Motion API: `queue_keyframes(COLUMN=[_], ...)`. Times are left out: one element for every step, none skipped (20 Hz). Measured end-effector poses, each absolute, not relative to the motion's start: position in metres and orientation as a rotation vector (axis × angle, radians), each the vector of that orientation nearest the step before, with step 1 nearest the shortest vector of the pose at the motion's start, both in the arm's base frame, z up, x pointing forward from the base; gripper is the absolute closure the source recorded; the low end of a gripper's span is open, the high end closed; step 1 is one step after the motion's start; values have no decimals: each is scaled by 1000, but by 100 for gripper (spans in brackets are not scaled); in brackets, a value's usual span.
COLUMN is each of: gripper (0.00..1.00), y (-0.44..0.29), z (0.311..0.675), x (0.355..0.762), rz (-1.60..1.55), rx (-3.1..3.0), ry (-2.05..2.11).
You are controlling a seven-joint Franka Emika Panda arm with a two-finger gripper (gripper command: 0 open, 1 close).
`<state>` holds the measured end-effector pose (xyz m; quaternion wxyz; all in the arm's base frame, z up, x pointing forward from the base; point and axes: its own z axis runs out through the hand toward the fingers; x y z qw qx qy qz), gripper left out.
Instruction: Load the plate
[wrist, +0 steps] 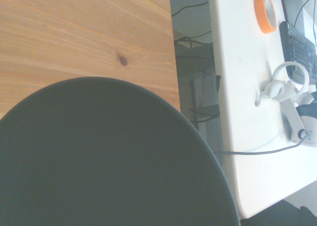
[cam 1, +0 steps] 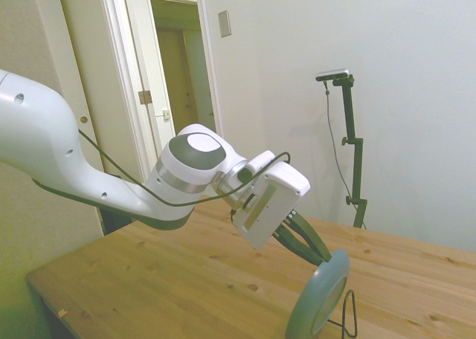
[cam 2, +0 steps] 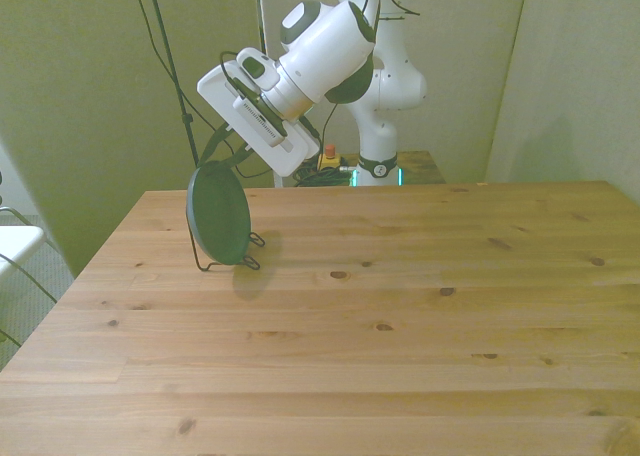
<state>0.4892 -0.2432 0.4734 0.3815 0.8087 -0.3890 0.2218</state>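
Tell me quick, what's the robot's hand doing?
The hand is closed on the top rim of the plate, which stands upright in the wire rack.

Matte plate (cam 2: 220, 216); knotty wooden table (cam 2: 400, 316).

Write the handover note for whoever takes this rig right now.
Gripper: shut on the plate's top rim, arm tilted down over the table.
Plate: upright on edge, bottom in the wire rack, near the table's far corner at the front view's left.
Done: plate picked up and brought into the rack.
Left: confirm it sits in the rack, open the fingers, pull the arm back.
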Motion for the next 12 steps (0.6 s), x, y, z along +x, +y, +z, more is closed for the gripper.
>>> queue_keyframes(gripper=[0, 0, 0, 0, 0, 0, 0, 0, 0, 0, 0, 0], y=[-243, -242, -241, -240, -239, -236, -232, -226, -220, -213, -206, -199], z=[474, 474, 475, 478, 483, 489, 498, 509, 519, 529, 539, 548], x=[490, 490, 490, 489, 489, 489, 490, 490, 491, 492, 493, 494], rz=[569, 570, 570, 568, 564, 562, 564, 566, 554, 541, 525, 503], rx=[2068, 2077, 2089, 2103, 2126, 2156, 2191, 2229, 2264, 2293, 2326, 2352], ry=[-995, -1004, -1020, -1035, -1056, -1082, -1108, -1141, -1169, -1198, -1232, -1259])
